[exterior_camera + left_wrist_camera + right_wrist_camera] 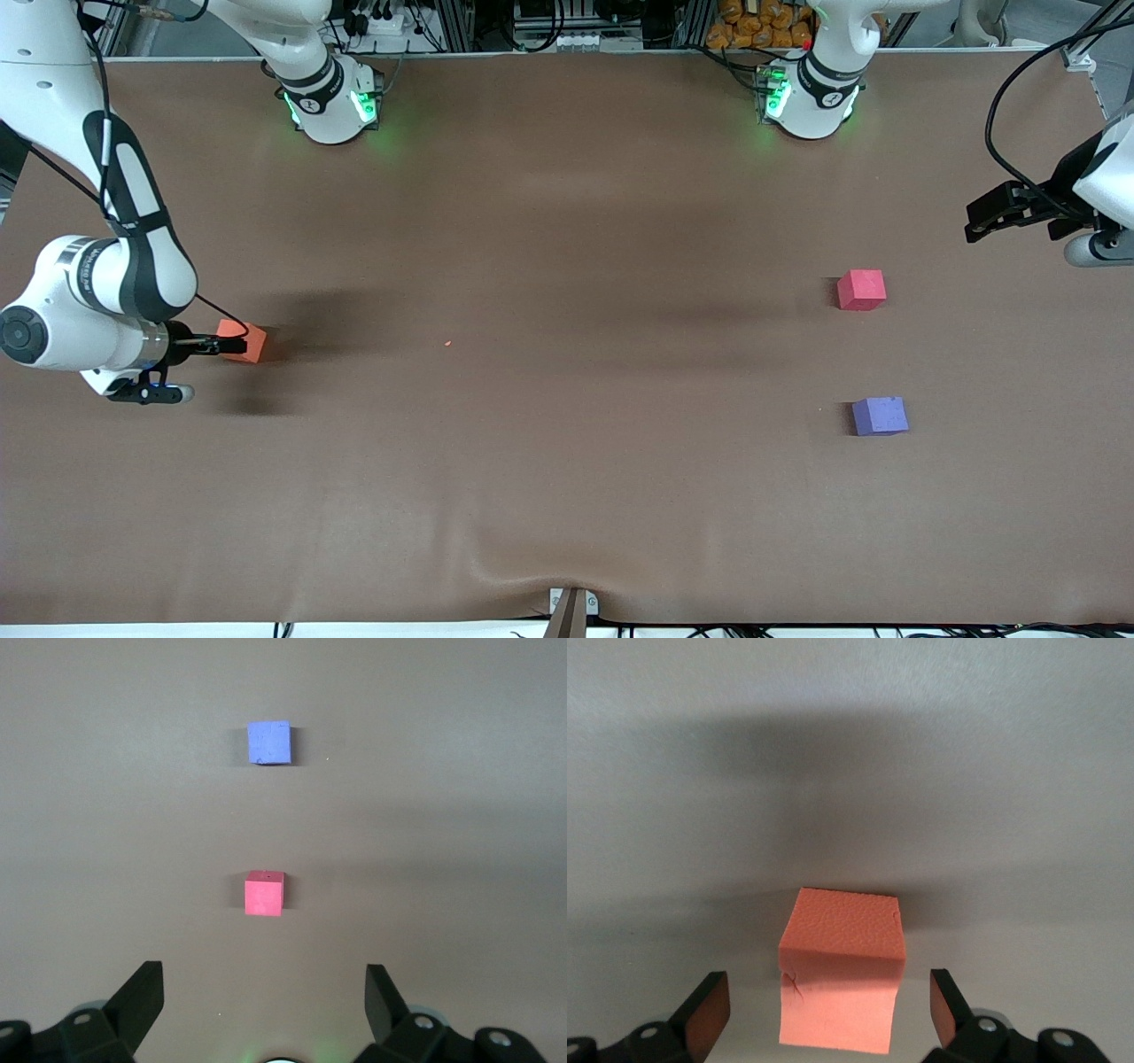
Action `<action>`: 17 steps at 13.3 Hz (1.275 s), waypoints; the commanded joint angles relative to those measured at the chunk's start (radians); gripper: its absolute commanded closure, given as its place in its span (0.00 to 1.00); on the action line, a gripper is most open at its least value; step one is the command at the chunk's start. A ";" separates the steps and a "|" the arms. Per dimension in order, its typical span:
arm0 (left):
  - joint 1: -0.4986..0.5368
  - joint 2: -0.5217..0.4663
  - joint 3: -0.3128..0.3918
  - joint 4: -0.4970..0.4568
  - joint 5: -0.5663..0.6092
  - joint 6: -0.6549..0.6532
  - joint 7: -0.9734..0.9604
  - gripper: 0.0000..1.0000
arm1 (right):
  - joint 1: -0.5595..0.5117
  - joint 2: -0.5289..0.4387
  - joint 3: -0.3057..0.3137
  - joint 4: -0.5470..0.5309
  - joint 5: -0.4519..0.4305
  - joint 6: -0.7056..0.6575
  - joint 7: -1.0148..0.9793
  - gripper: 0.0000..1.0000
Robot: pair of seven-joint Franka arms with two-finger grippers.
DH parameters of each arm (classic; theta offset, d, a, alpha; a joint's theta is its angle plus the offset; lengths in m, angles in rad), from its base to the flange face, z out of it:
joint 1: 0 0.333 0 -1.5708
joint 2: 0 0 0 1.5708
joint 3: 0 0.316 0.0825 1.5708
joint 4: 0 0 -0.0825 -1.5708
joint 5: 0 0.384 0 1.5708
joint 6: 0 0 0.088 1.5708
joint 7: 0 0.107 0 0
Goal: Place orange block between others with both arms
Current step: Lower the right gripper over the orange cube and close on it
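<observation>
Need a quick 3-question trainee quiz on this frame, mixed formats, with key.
1. True or false: the right gripper is shut on the orange block.
2. Multiple choice: which cube lies nearest the front camera? A) pinkish-red cube B) purple-blue cube C) orange block
3. Fill in: the left gripper is open, near the ____ arm's end of the table.

Key:
1. False: its jaws stand open on either side of the block, not closed on it.
2. B
3. left
</observation>
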 commanded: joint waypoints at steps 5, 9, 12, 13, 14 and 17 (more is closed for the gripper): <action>0.003 0.004 -0.006 0.013 0.007 -0.002 -0.003 0.00 | -0.046 -0.006 0.018 -0.105 -0.001 0.090 -0.047 0.20; 0.005 -0.005 -0.007 0.019 0.004 -0.004 0.003 0.00 | -0.039 -0.016 0.026 -0.099 0.002 0.059 -0.116 0.93; 0.005 -0.009 -0.007 0.019 0.002 -0.002 0.003 0.00 | -0.016 -0.034 0.073 -0.001 0.005 -0.092 -0.167 0.93; 0.003 -0.004 -0.009 0.019 0.002 -0.002 0.002 0.00 | -0.014 -0.031 0.106 0.045 0.010 -0.158 -0.164 0.93; -0.006 0.001 -0.009 0.019 0.002 0.005 0.002 0.00 | -0.012 -0.031 0.145 0.088 0.034 -0.206 -0.161 0.93; -0.003 0.001 -0.009 0.018 -0.012 0.024 0.017 0.00 | 0.105 -0.022 0.170 0.153 0.116 -0.237 -0.088 0.93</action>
